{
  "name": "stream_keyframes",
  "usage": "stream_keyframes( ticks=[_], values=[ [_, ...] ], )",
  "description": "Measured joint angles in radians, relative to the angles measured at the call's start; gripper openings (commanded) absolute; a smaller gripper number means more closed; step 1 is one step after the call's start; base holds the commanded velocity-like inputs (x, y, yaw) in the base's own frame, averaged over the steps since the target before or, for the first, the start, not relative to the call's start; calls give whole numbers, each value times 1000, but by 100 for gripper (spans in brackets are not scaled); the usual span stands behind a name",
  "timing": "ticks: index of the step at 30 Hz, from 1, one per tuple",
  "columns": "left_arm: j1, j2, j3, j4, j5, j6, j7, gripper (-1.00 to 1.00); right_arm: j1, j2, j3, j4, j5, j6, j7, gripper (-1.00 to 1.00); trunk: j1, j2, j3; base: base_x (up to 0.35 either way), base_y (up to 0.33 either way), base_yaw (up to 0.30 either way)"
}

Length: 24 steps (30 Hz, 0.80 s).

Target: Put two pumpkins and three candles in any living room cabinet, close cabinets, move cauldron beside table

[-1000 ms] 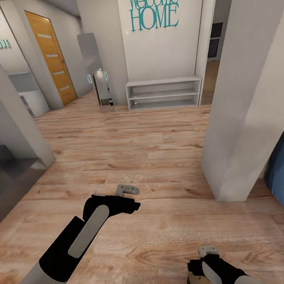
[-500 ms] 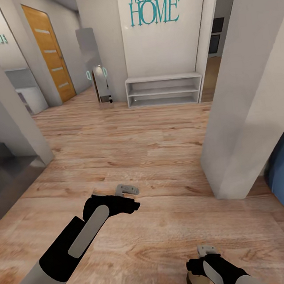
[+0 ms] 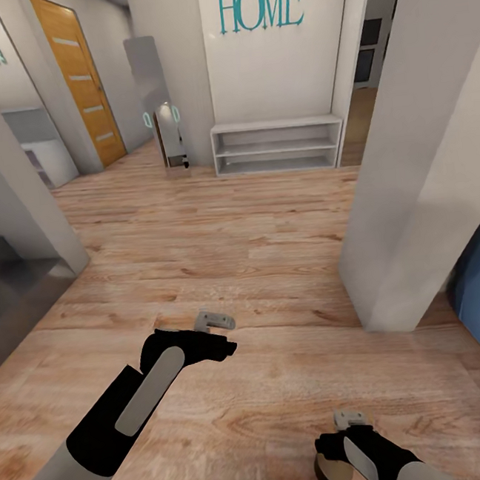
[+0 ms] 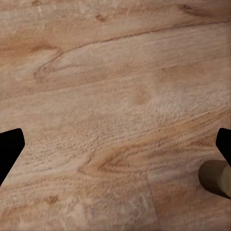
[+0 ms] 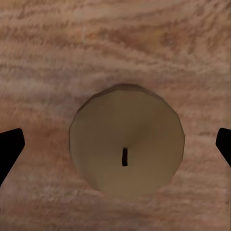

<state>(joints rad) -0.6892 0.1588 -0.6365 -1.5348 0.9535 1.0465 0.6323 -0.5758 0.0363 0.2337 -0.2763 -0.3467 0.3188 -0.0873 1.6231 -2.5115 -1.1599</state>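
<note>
Nearest, the right gripper [image 3: 347,457] hangs over 1 candle [image 5: 126,142]; fingertips show wide apart either side of it, so whether the jaws actually clasp it I cannot tell. If the grip is loose, travel could drop the candle and send it rolling across the wood floor [image 3: 256,253]. The left gripper [image 3: 213,321] has its jaws spread, carrying nothing. Beyond stand the white shelf bench [image 3: 278,146] and orange door [image 3: 76,80].

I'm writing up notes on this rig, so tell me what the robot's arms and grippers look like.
Both arms are matt black with a long grey inlay panel, turning pale grey higher up. The left gripper and right gripper end in small grey blocks; the fingertips are black. No cables or markings show.
</note>
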Motion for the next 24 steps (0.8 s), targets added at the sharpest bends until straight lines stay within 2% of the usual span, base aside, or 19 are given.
stream_keyframes(
  ticks=[7, 16, 21, 24],
  values=[
    [0, 0, -1, 0, -1, 0, 0, 100, -17, 1, -1, -3, 0, -1, 0, 100, 0, 0, 0, 0, 0, 0],
    [0, 0, -1, 2, -1, 0, 0, 100, -32, 2, -1, -2, 0, -1, -1, 100, 4, -2, -35, 0, 0, 0],
    [0, 0, -2, 2, -1, 0, 0, 100, -33, 2, -1, 1, 0, -2, -1, 100, 4, -2, -35, 0, 0, 0],
    [0, 0, -3, 2, -1, 0, 0, 100, -33, 1, -1, 2, 0, -2, -1, 100, 5, -3, -46, 0, 0, 0]
  ],
)
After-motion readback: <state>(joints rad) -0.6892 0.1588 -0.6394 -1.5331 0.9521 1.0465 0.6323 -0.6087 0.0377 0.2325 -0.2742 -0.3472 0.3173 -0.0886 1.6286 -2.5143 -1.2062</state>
